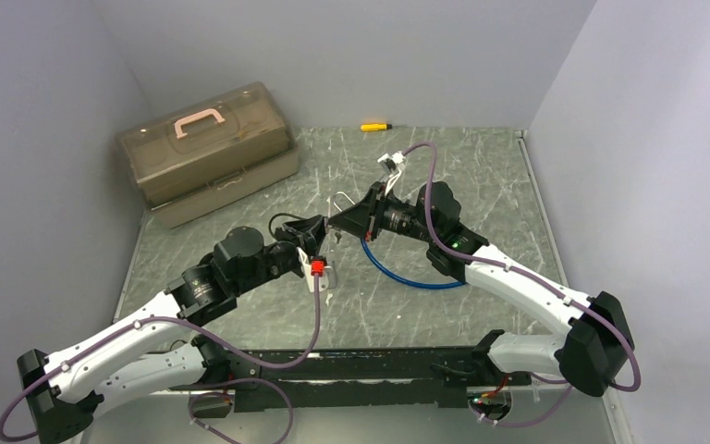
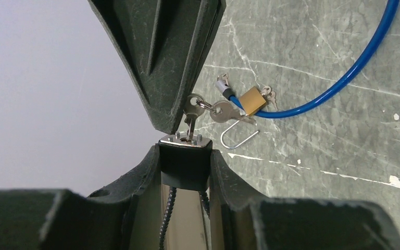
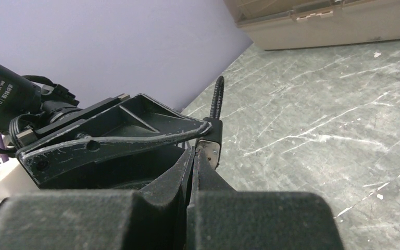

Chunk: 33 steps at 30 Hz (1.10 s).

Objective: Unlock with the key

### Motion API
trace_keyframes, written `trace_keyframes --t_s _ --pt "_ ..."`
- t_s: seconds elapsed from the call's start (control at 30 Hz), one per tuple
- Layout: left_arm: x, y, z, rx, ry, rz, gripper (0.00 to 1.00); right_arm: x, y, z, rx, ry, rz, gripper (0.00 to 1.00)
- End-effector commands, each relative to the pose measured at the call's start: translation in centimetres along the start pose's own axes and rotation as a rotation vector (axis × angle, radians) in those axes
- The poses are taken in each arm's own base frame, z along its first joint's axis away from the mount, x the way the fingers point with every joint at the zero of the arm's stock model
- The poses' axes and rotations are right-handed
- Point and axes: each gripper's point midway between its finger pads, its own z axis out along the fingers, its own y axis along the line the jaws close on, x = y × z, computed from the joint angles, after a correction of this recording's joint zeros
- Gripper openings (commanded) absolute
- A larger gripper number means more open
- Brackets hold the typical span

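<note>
From above, the left end effector point(image 1: 319, 237) and the right end effector point(image 1: 340, 222) meet tip to tip over the middle of the table point(image 1: 490, 185). What is between them is too small to tell here. A blue cable point(image 1: 407, 276) lies in a curve on the table, just below the right end effector. A brown case point(image 1: 208, 153) with a pink handle stands at the far left, and a yellow screwdriver point(image 1: 375, 126) lies by the back wall.

In the left wrist view, the left end effector is narrowed on a black lock point(image 2: 185, 159) with a silver top, one finger on each side of the body. The lock is held above the table. The key point(image 2: 190, 125) stands upright in the top of the lock. Its head is pinched in the closed tip of the right end effector, which comes down from above. A second key point(image 2: 222, 111) hangs on the same ring, to the right. On the table behind, a brass padlock point(image 2: 252, 100) sits at the end of the blue cable.

In the right wrist view, the two fingers of the right end effector are pressed together. The lock shows just past their tip, and a dark braided cord point(image 3: 217, 99) rises from it.
</note>
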Motion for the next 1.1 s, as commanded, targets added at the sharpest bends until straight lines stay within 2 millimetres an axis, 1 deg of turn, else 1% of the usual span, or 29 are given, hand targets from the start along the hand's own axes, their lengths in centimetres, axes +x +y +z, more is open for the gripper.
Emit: trace_keyframes --t_s 0.0,0.27,0.33,0.37,0.53,0.7,1.07 --pt "-4.1 3.2 -1.0 -0.092 -0.161 -0.020 0.00 -0.8 0.8 -0.2 -0.026 -0.048 -0.003 0.00" --pt "-4.1 3.0 -0.7 -0.098 -0.171 -0.009 0.00 -1.2 0.8 -0.3 -0.048 -0.088 0.062 0.00" --pt "-3.9 2.7 -0.6 -0.093 -0.164 -0.009 0.00 -1.5 0.8 -0.4 -0.050 -0.106 0.070 0.00" --pt "-4.1 3.1 -0.5 -0.108 -0.175 -0.008 0.00 -1.5 0.8 -0.4 -0.050 -0.110 0.075 0.00" --pt "-3.9 2.8 -0.4 -0.106 -0.172 -0.008 0.00 -1.9 1.0 -0.6 -0.053 -0.134 0.085 0.00" --pt "-3.7 2.1 -0.2 -0.084 -0.167 -0.008 0.00 -2.0 1.4 -0.2 -0.055 -0.130 0.071 0.00" --pt "-3.9 1.9 0.0 -0.068 -0.170 -0.011 0.00 -1.7 2.2 0.8 -0.039 -0.106 0.005 0.00"
